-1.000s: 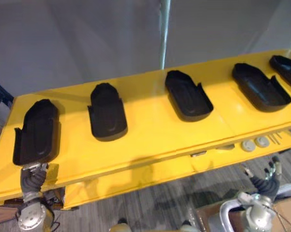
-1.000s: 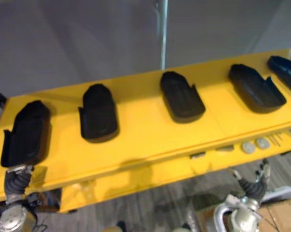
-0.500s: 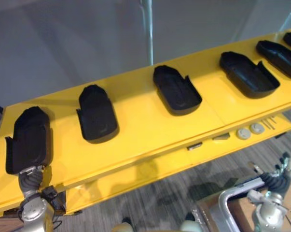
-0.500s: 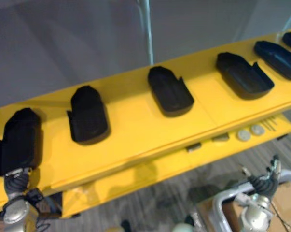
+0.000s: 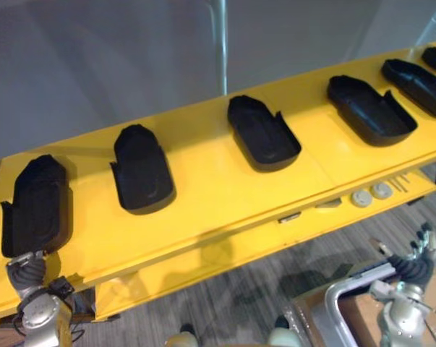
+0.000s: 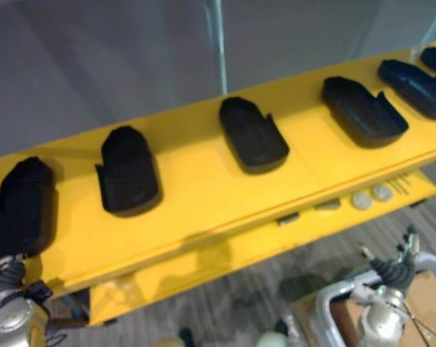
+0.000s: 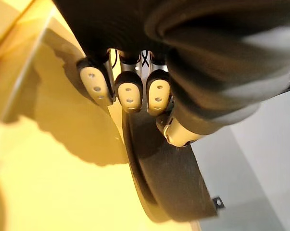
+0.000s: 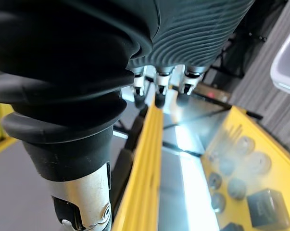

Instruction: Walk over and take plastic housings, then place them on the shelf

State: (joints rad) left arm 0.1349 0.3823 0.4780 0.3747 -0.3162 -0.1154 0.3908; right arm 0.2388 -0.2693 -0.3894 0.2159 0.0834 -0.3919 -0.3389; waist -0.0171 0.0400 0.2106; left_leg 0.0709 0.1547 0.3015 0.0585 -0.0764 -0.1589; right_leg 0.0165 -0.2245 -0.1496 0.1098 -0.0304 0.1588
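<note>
Eye view: end housing (image 5: 37, 206) lies on the shelf (image 5: 203, 195) at 9 o'clock, long axis 12–6, left hand (image 5: 26, 269) at its 6 o'clock end, right hand (image 5: 414, 260) well apart at 4 o'clock; left wrist view: fingers (image 7: 129, 94) curled on its rim, thumb against its wall; right wrist view: fingers (image 8: 160, 91) loosely spread, empty.

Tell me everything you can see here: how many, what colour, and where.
Housings: five whole plus part of a sixth, black, in a row on the shelf top.
Shelf: one, yellow, across the view.
Discs: several, grey, on the shelf's lower ledge, toward the right.
Block: one, dark, near the discs.
Pole: one, silver, upright behind the shelf.
Tub: one, grey, on the floor, lower right.
Left hand: fingers curled at the near end of the leftmost housing.
Right hand: open, low beside the tub.
</note>
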